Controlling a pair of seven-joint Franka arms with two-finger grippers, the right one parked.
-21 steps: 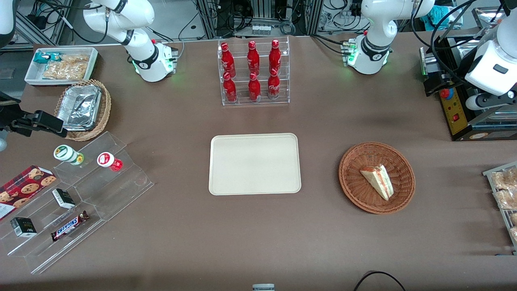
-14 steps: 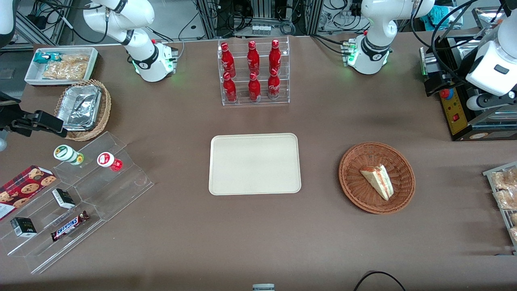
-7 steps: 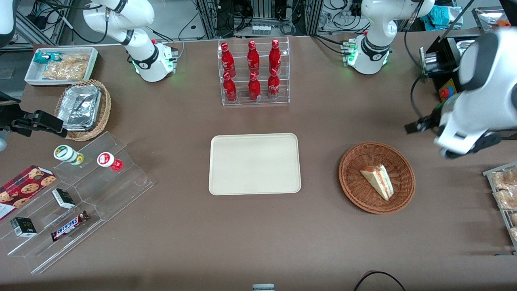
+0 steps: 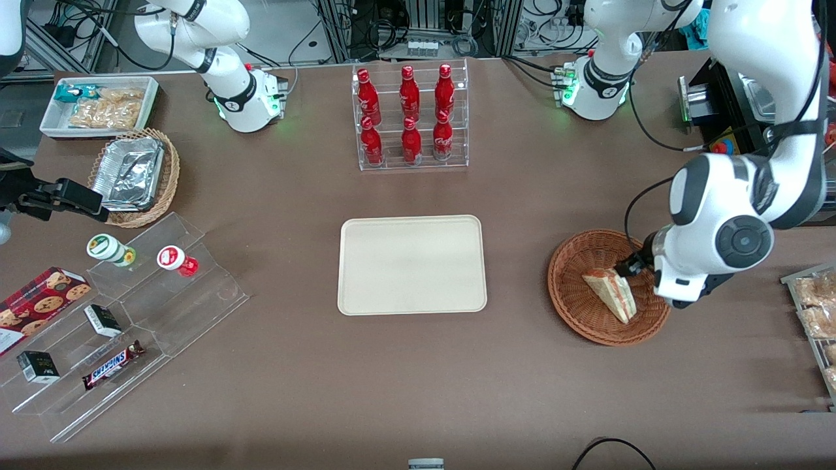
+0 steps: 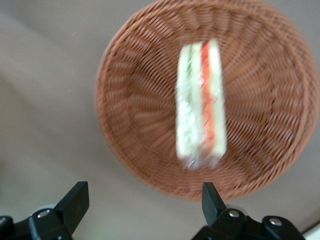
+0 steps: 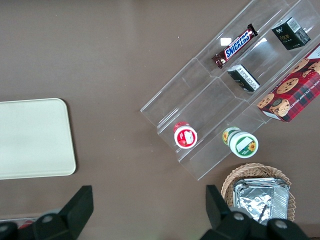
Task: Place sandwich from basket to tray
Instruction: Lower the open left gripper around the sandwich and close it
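The sandwich (image 4: pixel 610 294), a pale wedge with red and green layers, lies in the reddish-brown wicker basket (image 4: pixel 575 300). The cream tray (image 4: pixel 411 264) sits empty at the table's middle, toward the parked arm from the basket. My left gripper (image 4: pixel 663 287) hangs above the basket's rim on the working arm's side, mostly hidden under the arm's wrist. In the left wrist view the gripper (image 5: pixel 142 200) is open and empty, its fingertips (image 5: pixel 76 196) wide apart above the basket (image 5: pixel 135 100) rim, short of the sandwich (image 5: pixel 201 102). The tray also shows in the right wrist view (image 6: pixel 30 137).
A clear rack of red bottles (image 4: pixel 410 117) stands farther from the camera than the tray. A stepped acrylic stand with snacks (image 4: pixel 124 313), a tan basket of foil containers (image 4: pixel 134 176) and a white snack bin (image 4: pixel 98 104) lie toward the parked arm's end. A wire rack of bread (image 4: pixel 813 313) is beside the basket.
The left arm has swung in from the working arm's end of the table and come down over the basket. The sandwich, basket and tray have not moved.
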